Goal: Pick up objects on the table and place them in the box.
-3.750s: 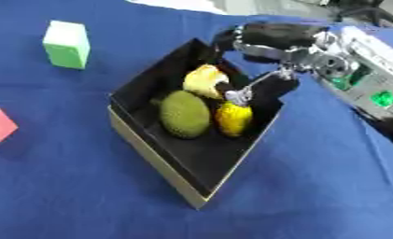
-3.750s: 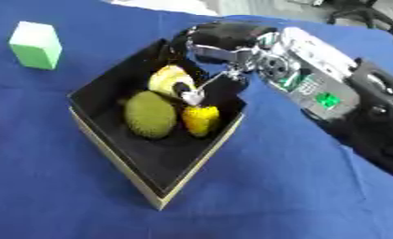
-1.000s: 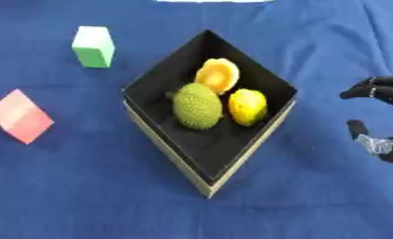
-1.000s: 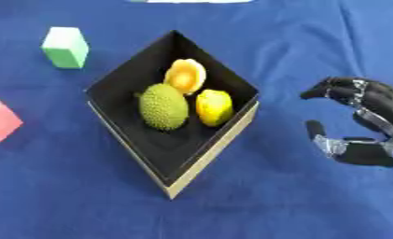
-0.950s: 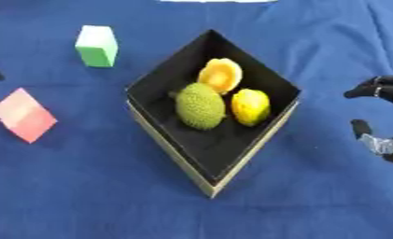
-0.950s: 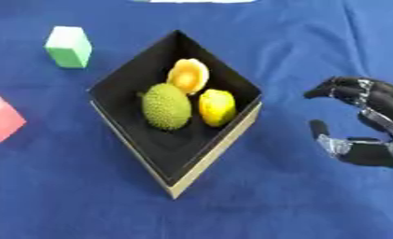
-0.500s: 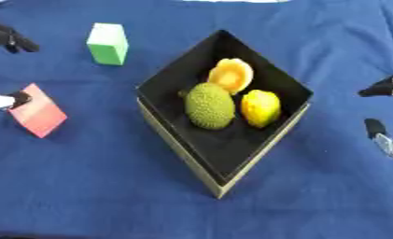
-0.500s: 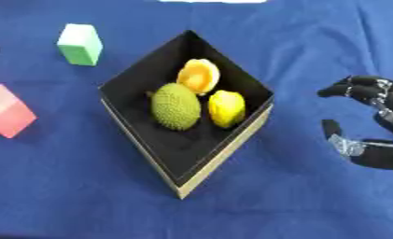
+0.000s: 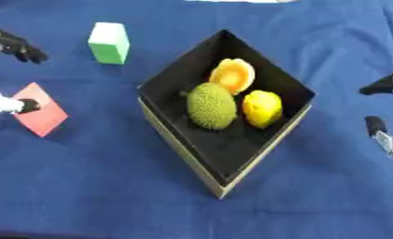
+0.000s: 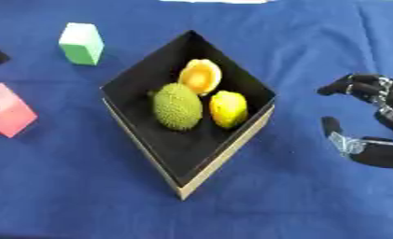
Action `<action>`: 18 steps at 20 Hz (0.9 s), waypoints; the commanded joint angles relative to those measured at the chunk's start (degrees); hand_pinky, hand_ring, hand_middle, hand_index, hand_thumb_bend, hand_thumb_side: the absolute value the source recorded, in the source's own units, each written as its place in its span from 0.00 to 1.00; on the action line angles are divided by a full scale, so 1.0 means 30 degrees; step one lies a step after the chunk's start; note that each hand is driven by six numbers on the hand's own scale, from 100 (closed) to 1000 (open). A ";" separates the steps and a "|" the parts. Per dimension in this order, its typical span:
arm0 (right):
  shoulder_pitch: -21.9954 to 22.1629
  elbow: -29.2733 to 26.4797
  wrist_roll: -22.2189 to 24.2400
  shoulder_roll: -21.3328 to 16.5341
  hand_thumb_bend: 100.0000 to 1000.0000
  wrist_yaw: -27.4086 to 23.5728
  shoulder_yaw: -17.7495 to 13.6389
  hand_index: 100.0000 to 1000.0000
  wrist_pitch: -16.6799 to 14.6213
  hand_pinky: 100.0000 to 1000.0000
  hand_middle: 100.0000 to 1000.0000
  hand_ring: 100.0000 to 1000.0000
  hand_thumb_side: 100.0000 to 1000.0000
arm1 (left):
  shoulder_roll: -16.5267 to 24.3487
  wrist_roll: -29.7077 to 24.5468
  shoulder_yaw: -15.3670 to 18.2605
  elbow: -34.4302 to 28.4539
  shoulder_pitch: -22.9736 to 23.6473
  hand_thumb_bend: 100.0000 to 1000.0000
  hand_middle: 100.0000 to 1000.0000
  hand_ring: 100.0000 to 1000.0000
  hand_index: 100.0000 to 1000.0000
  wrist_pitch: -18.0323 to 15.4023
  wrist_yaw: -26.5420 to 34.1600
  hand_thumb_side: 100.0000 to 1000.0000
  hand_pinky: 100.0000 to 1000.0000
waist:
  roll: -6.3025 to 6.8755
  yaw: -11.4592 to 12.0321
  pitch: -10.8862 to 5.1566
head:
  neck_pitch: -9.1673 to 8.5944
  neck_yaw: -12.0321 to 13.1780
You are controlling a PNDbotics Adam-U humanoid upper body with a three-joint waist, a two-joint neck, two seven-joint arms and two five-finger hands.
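Sitting inside the black box (image 9: 183, 74) on the blue desk (image 9: 85, 186): a green bumpy fruit (image 9: 211, 105), a yellow lemon (image 9: 262, 108), an orange half (image 9: 232, 75); lying outside at the left, green block (image 9: 109, 43) and red block (image 9: 39, 109); reaching open around the red block, left hand (image 9: 5, 103), thumb tip touching it; hovering open and empty right of the box, right hand (image 10: 371, 119).

Black open box (image 9: 191, 154) sat diamond-wise mid-tabletop, tan outer walls. Inside: bumpy green fruit (image 9: 211, 105), yellow lemon (image 9: 262, 108) right of it, small gap between; orange half-fruit (image 9: 232, 76) at far side. Green block (image 9: 109, 43) stood far left. Red block (image 9: 40, 109) lay left, tilted.
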 commanded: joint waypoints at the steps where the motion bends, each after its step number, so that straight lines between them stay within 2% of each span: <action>1: -0.0201 -0.0277 -0.0036 -0.0229 0.00 -0.0149 -0.0217 0.80 0.0126 0.81 0.67 0.73 0.38 | 0.0368 0.0329 0.0396 0.0224 -0.0172 0.40 0.78 0.82 0.90 0.0445 -0.0563 0.53 0.87 | -0.0004 -0.0011 -0.0305 | -0.0278 -0.0059; 5: -0.0244 -0.0277 -0.0075 -0.0092 0.00 -0.0192 -0.0252 0.79 0.0221 0.81 0.67 0.73 0.38 | 0.0363 0.0368 0.0417 0.0547 0.0106 0.41 0.80 0.83 0.90 0.0800 -0.0746 0.55 0.87 | -0.0004 -0.0017 -0.0264 | -0.0302 -0.0059; 9: -0.0281 -0.0277 -0.0120 -0.0004 0.00 -0.0208 -0.0284 0.79 0.0275 0.81 0.66 0.72 0.38 | 0.0381 0.0438 0.0451 0.0971 0.0495 0.43 0.79 0.83 0.89 0.1384 -0.1071 0.52 0.87 | 0.0006 -0.0017 -0.0218 | -0.0295 -0.0057; 15: -0.0261 -0.0277 -0.0221 0.0176 0.00 -0.0222 -0.0343 0.79 0.0466 0.81 0.66 0.72 0.38 | 0.0271 0.0558 0.0546 0.1613 0.0703 0.45 0.80 0.84 0.89 0.2660 -0.0219 0.55 0.88 | 0.0040 0.0015 -0.0168 | -0.0320 -0.0036; 18: -0.0278 -0.0277 -0.0244 0.0234 0.00 -0.0258 -0.0331 0.79 0.0493 0.81 0.66 0.72 0.38 | 0.0193 0.0542 0.0463 0.1775 0.0672 0.46 0.80 0.84 0.89 0.3217 -0.0530 0.56 0.88 | 0.0051 -0.0005 -0.0141 | -0.0327 -0.0025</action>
